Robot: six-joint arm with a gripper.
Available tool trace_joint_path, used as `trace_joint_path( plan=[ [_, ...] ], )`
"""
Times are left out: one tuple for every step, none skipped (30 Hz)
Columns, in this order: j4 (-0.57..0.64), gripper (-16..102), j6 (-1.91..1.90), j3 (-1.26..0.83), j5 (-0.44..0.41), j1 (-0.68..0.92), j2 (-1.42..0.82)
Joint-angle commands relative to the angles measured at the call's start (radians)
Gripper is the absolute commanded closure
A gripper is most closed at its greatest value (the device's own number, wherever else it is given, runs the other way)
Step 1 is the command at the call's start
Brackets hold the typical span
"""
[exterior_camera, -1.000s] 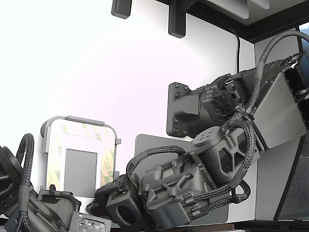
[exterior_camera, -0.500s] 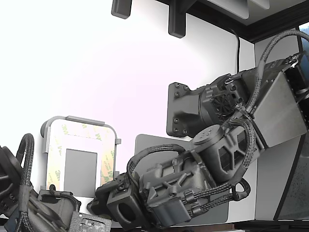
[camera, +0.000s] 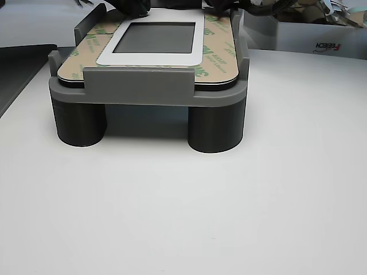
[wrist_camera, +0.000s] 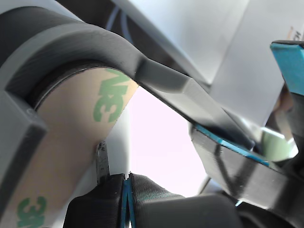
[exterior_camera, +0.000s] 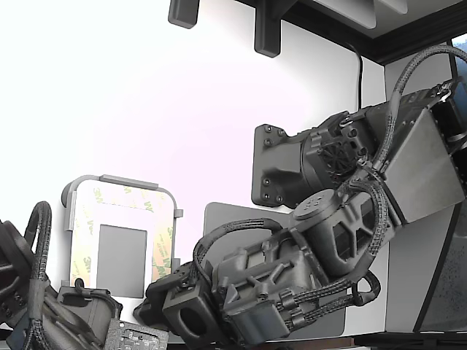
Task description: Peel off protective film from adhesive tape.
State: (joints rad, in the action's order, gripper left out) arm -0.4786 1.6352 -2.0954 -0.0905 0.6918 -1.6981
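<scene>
Now at the pick-up step, film not yet lifted.
Light-grey rounded-corner tray (exterior_camera: 120,182) carrying bordering adhesive tape (camera: 217,54); peach 3M-printed protective film (wrist_camera: 71,137) lying flat; black gripper (wrist_camera: 127,197) at tray corner, pinch state unclear; needs an edge caught.

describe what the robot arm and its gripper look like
The arm is dark grey to black, built of blocky housings with visible screws, a round joint cap and a vented fan grille. Braided black cables loop along it. In the wrist view the gripper has dark fingers edged with bright blue strips.
</scene>
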Motion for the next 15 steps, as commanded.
trace_joint_path(
  plan=[
    [-0.002, 97, 0.017, 0.043, 0.0, -0.012, -0.008],
    [0.0, 97, 0.023, 0.044, 0.003, -0.015, -0.003],
    [0.006, 97, 0.026, 0.041, 0.006, -0.018, -0.002],
    [0.014, 97, 0.028, 0.037, 0.009, -0.02, -0.002],
    [0.02, 97, 0.029, 0.032, 0.011, -0.021, -0.002],
    [0.023, 97, 0.031, 0.029, 0.011, -0.023, -0.002],
    [0.028, 97, 0.031, 0.025, 0.012, -0.023, -0.002],
    [0.029, 97, 0.032, 0.021, 0.012, -0.025, -0.003],
    [0.031, 97, 0.032, 0.018, 0.012, -0.025, -0.005],
    [0.031, 97, 0.032, 0.015, 0.012, -0.025, -0.006],
    [0.034, 97, 0.032, 0.009, 0.012, -0.025, -0.011],
    [0.034, 97, 0.031, 0.008, 0.012, -0.025, -0.014],
    [0.034, 97, 0.029, 0.005, 0.012, -0.025, -0.015],
    [0.032, 97, 0.026, 0.003, 0.012, -0.023, -0.018],
    [0.032, 97, 0.025, 0.002, 0.011, -0.021, -0.021]
  ],
)
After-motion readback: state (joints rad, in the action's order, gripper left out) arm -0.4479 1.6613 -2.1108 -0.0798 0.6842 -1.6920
